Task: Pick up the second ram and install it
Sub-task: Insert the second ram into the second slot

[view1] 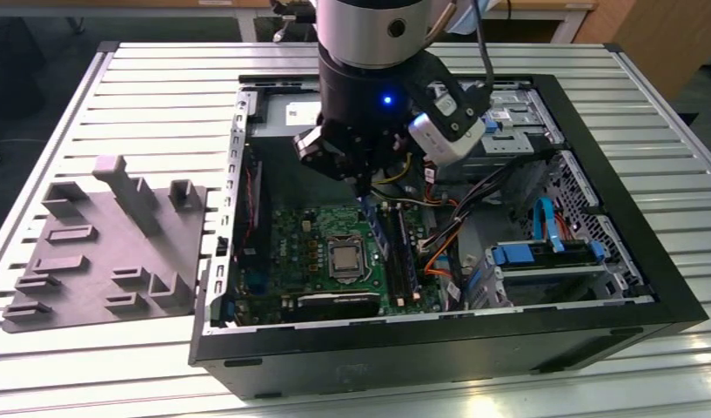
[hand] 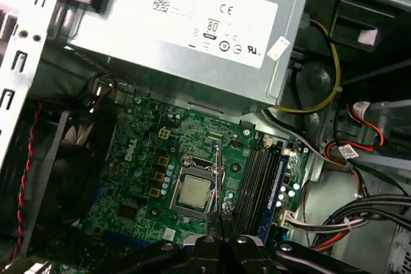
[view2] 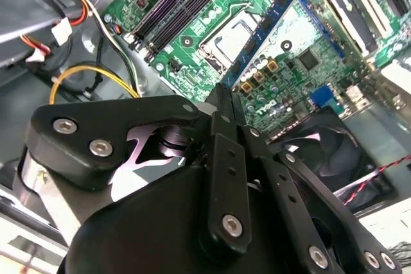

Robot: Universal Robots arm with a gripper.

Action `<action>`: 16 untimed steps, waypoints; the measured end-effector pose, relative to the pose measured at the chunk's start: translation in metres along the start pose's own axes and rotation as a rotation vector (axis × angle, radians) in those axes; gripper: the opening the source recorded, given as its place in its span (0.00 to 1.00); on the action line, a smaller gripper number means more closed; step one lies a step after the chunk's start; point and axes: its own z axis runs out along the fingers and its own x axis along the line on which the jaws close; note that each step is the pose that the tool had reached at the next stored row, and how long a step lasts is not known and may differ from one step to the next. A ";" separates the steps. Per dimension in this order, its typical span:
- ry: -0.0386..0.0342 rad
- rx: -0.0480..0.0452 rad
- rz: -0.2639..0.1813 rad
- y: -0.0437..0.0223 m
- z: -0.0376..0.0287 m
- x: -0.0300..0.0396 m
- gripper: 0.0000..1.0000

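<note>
A slatted metal table point(view1: 157, 78) carries an open computer case point(view1: 448, 348), with a grey moulded fixture tray point(view1: 105, 252) at the exterior view's left. The arm enters from the upper centre of the exterior view and reaches straight down into the case, its gripper point(view1: 365, 193) point(view2: 221, 94) point(hand: 219, 239) clenched on one end of the second ram point(view1: 372, 228) point(view2: 266, 30) point(hand: 219, 184). The stick hangs upright over the green motherboard point(view1: 303, 244). Its long axis runs from the fingers toward the lower edge of the exterior view, down toward the board, with the memory slots point(view1: 399, 261) point(hand: 257, 178) just beside it. The processor socket point(view1: 347, 261) point(hand: 192, 192) lies on its other side. Whether the stick touches the board cannot be told. Orange cables point(view1: 442, 239) crowd the slots' far side; the power supply point(hand: 180, 24) and a fan point(view2: 321, 152) border the board.
</note>
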 end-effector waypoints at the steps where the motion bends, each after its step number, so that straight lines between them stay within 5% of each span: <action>1: -0.0005 0.0005 0.014 0.0000 0.0000 0.0000 0.12; 16: -0.0082 0.0065 0.201 0.0000 0.0003 0.0000 0.12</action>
